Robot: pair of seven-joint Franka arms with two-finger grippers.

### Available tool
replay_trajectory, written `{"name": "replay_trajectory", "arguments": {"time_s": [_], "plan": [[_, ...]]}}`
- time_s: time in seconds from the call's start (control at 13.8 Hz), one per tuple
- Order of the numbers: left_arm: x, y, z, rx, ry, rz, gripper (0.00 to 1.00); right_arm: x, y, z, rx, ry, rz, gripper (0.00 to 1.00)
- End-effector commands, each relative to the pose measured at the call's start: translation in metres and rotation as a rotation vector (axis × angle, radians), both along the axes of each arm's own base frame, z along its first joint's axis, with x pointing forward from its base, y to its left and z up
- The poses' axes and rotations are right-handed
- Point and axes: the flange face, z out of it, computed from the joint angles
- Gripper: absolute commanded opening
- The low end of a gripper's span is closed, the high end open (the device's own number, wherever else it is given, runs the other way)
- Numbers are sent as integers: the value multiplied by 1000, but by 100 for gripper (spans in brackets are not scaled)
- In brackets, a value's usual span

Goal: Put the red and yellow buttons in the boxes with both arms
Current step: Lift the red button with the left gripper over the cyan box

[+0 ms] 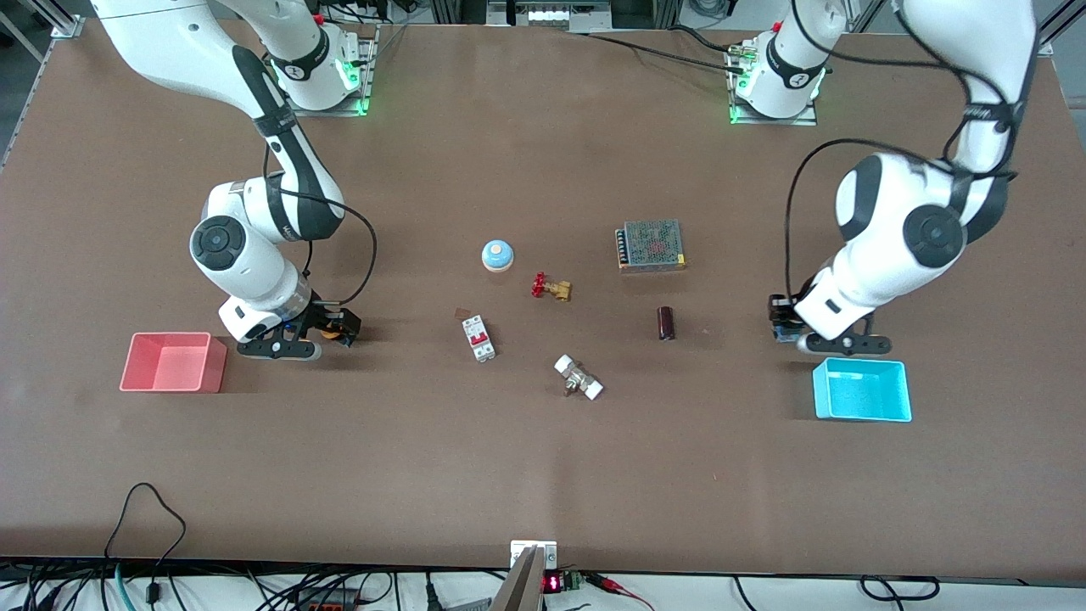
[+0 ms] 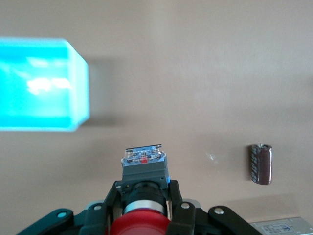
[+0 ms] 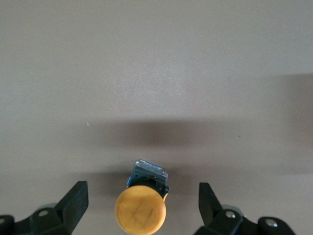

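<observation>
Left gripper [image 2: 145,208] clamped on red button [image 2: 142,225], fingers pinching the dark body just under the cap, contact block sticking out ahead of the fingertips. Held well above bare table beside cyan box [image 1: 861,390], at the left arm's end; in the front view left gripper [image 1: 785,327] sits just off the box's wall that is farther from the camera, toward the table's middle. Looks like grasp done, carry pending: short hop over that wall, then release. Right gripper [image 3: 143,208] spread wide, fingers well apart either side of yellow button [image 3: 141,209], not touching it. Button lying on the table, cap toward the wrist, body pointing away, long axis running between the fingers, so closing should catch it across the body. Front view puts right gripper [image 1: 327,329] above the table just beside pink box [image 1: 170,363], at the right arm's end. Each arm next to its own box; no reach-across needed. Capacitor [image 2: 260,164] near left gripper, clear of the path.
</observation>
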Motion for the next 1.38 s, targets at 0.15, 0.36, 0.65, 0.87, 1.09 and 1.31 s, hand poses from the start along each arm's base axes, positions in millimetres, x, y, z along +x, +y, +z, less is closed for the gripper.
{"name": "replay_trajectory", "arguments": {"time_s": [0.15,0.36,0.65,0.87,1.09,1.31], "plan": [[40,36,9,72,-51,-161,11,-1,1,-10,-11,0,14,94],[56,76,-12,70,-32,-109,11,-1,1,-11,-13,1,19,82],[72,109,-38,68,-13,-96,11,0,0,-11,-28,-4,39,50],[78,116,-49,68,-20,-111,10,0,-1,-11,-29,-4,40,42],[83,123,-71,70,-46,-110,10,0,-1,-11,-29,-4,40,39],[87,137,-77,75,-65,-165,10,1,-1,-9,-29,-5,40,39]]}}
